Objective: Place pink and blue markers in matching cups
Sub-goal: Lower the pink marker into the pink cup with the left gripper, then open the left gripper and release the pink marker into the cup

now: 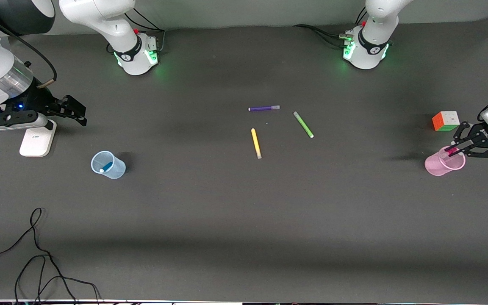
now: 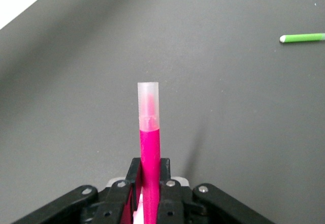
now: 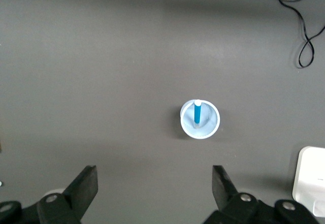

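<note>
Front view: the blue marker (image 1: 106,166) was seen inside the blue cup (image 1: 109,165) toward the right arm's end. The left gripper (image 1: 453,151) was placed over the pink cup (image 1: 443,162).

Left wrist view: the pink marker (image 2: 150,155) was clamped between shut jaws.

Right wrist view: the right gripper (image 3: 155,186) was kept wide open, nothing held.

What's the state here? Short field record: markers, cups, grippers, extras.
blue marker: inside blue cup
pink marker: held over pink cup, not released
left gripper: shut on pink marker
right gripper: open, empty, up over the table at the right arm's end
loose pens: yellow, green, purple, mid-table
other: cube beside pink cup
left to do: drop pink marker
</note>
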Tool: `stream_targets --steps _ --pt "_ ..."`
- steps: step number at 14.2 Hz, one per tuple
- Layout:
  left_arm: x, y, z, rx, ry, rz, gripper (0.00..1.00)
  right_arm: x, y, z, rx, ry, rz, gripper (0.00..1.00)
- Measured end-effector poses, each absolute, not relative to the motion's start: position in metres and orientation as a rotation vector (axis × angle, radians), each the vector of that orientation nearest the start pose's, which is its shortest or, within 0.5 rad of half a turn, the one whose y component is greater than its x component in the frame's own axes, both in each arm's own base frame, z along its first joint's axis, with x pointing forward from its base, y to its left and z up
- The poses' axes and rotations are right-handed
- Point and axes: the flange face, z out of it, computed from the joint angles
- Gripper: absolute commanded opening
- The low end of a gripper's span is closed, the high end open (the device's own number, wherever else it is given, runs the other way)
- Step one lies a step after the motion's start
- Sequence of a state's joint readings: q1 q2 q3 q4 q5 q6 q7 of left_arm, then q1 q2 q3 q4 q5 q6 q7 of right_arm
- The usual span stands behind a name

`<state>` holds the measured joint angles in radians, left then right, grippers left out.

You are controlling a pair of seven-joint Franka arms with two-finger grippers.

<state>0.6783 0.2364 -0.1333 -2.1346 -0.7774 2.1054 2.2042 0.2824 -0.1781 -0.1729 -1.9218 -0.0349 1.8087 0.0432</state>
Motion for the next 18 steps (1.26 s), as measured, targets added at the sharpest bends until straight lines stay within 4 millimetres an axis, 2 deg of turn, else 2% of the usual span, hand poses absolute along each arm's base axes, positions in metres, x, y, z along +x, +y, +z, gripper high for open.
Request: stream_targets --steps 2,5,6,7,8,11,14,16,18 --pt "0.480 0.269 0.258 -2.769 1.874 -1.099 0.00 0.509 0.047 0.573 -3.139 -0.118 -0.062 1.00" --pt "0.484 0.278 0.243 -2.739 1.897 -1.145 0.00 0.506 0.047 0.572 -3.139 -0.116 -0.024 1.00" --pt "0.487 0.279 0.244 -2.731 1.904 -1.158 0.11 0.506 0.047 0.573 -3.138 -0.115 -0.025 1.00" --pt "0.490 0.280 0.245 -2.722 1.913 -1.171 0.64 0.505 0.046 0.575 -3.137 -0.113 -0.030 1.00" --pt "0.493 0.281 0.247 -2.714 1.927 -1.187 1.00 0.505 0.044 0.577 -3.136 -0.110 -0.038 1.00" --pt "0.498 0.288 0.246 -2.709 1.942 -1.225 1.00 0.503 0.042 0.587 -3.131 -0.105 -0.070 1.00" --pt "0.497 0.294 0.244 -2.713 1.931 -1.241 1.00 0.504 0.042 0.588 -3.129 -0.099 -0.084 1.00" --pt "0.503 0.296 0.251 -2.708 1.916 -1.248 1.00 0.504 0.042 0.585 -3.130 -0.099 -0.080 1.00" --pt "0.513 0.296 0.269 -2.739 1.863 -1.242 1.00 0.504 0.042 0.583 -3.130 -0.099 -0.075 1.00"
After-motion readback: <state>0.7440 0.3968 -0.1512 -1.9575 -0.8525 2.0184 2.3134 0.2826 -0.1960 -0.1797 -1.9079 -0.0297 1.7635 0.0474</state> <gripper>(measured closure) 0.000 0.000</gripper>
